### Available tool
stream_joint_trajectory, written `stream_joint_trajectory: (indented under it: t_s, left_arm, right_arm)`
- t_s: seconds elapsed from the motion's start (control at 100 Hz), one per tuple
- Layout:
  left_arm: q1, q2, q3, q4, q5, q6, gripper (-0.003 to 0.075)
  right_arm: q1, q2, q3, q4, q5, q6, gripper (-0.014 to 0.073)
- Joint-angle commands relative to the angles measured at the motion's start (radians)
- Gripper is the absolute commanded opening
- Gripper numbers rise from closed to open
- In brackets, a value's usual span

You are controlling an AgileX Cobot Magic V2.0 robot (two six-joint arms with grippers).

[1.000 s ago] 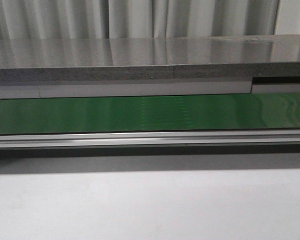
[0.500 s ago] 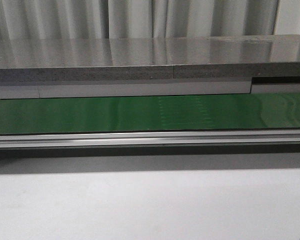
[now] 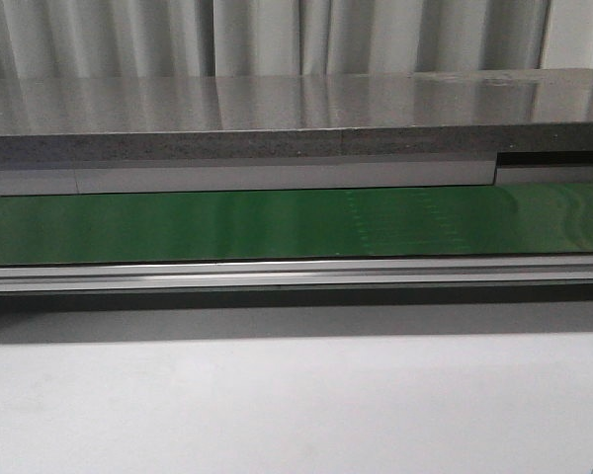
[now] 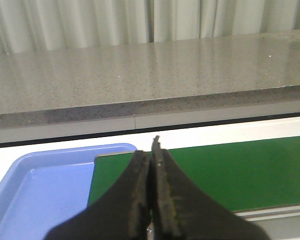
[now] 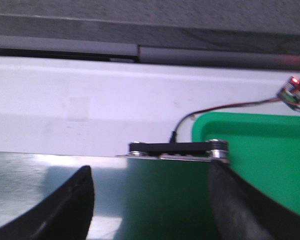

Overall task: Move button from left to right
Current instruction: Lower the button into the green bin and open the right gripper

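No button is seen in any view, and only the left hand [image 4: 152, 150] is waiting: it is pressed closed on nothing above the green belt [image 4: 230, 170] beside a blue tray [image 4: 45, 185], the right hand [image 5: 150, 200] is on the move, spread wide and empty near a green tray [image 5: 260, 160], and a sighting is needed before any grasp.

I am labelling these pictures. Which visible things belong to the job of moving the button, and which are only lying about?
Job:
left hand, shut, empty
right hand, open, empty
green belt
The button is not in any view.

Only there:
blue tray
green tray
small wired board
grey counter
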Motion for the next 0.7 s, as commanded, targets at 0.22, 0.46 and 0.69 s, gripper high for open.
stream_joint_trajectory:
  t_s: [0.22,0.46,0.69]
  left_arm:
    - [-0.006,0.01,-0.027,-0.008,-0.08,-0.006,-0.002]
    - [-0.006,0.01,-0.027,-0.008,-0.08,-0.006,-0.002]
    - [-0.006,0.01,-0.027,-0.008,-0.08,-0.006,-0.002]
  right_arm:
    - [0.16,-0.262,0.233,0.057,-0.251,0.0,0.049]
    - [0.182,-0.479,0.483,0.078,-0.335,0.0,0.049]
    - [0.182,-0.726,0.658,0.081,-0.342,0.0,0.049]
